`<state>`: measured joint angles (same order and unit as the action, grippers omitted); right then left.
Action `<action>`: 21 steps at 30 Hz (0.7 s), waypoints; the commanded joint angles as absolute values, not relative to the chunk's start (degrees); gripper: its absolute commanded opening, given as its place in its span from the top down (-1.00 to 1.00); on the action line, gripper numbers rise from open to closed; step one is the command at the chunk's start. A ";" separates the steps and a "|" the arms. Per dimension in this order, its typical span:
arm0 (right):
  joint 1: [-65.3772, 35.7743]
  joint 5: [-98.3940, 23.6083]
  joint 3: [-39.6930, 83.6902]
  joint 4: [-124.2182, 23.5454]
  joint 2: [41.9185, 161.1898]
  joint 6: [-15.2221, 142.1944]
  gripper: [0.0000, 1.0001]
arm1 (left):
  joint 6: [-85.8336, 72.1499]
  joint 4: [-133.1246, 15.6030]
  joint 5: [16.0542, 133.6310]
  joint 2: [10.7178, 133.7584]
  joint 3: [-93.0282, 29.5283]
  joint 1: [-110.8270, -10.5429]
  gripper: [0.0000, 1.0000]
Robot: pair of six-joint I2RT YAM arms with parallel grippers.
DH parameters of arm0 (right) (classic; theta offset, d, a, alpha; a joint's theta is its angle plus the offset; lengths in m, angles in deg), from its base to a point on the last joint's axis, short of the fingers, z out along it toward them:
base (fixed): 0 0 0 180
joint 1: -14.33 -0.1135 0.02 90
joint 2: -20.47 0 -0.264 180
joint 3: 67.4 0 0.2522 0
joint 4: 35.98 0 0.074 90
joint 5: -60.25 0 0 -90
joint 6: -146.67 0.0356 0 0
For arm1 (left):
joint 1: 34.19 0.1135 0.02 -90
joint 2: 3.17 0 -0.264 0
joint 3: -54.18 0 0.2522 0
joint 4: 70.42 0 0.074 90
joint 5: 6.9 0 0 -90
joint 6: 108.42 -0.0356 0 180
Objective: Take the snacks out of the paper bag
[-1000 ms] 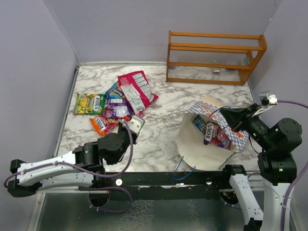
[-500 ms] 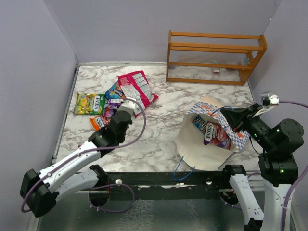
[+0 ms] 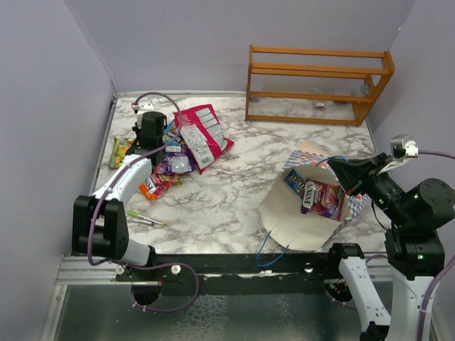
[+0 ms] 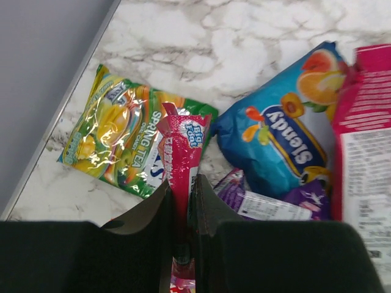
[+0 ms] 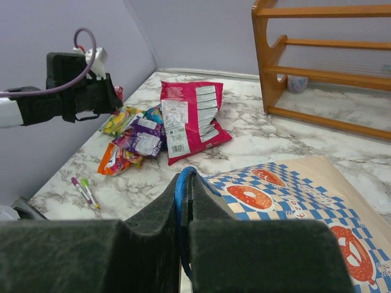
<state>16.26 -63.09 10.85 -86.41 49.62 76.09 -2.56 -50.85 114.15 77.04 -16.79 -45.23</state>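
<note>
Our left gripper (image 4: pixel 181 186) pinches a slim pink packet (image 4: pixel 183 143) above the snack pile (image 3: pixel 178 145) near the worktop's (image 3: pixel 242 177) far left corner. Our right gripper (image 5: pixel 185 178) clamps the blue cord handle (image 5: pixel 178 207) of the paper bag (image 3: pixel 295 220) at the near right edge, with packets (image 3: pixel 316 197) inside.

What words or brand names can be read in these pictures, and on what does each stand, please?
"Slendy": blue packet.
"SPRING TEA": green packet.
Red packet in the left gripper: "big foot".
Big pink packet: panels too small to read.
Packets in the bag: lettering unreadable.
</note>
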 commanded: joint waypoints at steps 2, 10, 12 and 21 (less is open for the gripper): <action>16.08 -62.59 12.21 -87.60 49.44 75.83 0.97 | -0.64 -50.86 111.21 79.33 -15.97 -40.87 1.00; 16.08 -63.34 11.05 -86.57 49.50 76.02 0.97 | 3.29 -51.62 106.34 79.55 -14.60 -38.61 0.37; 16.08 -63.51 10.96 -86.52 49.48 76.11 0.97 | 4.06 -51.58 106.18 79.42 -14.56 -37.80 0.02; 16.08 -63.60 10.91 -87.23 48.56 76.25 0.97 | 4.51 -54.85 100.86 75.44 -12.16 -37.67 -0.29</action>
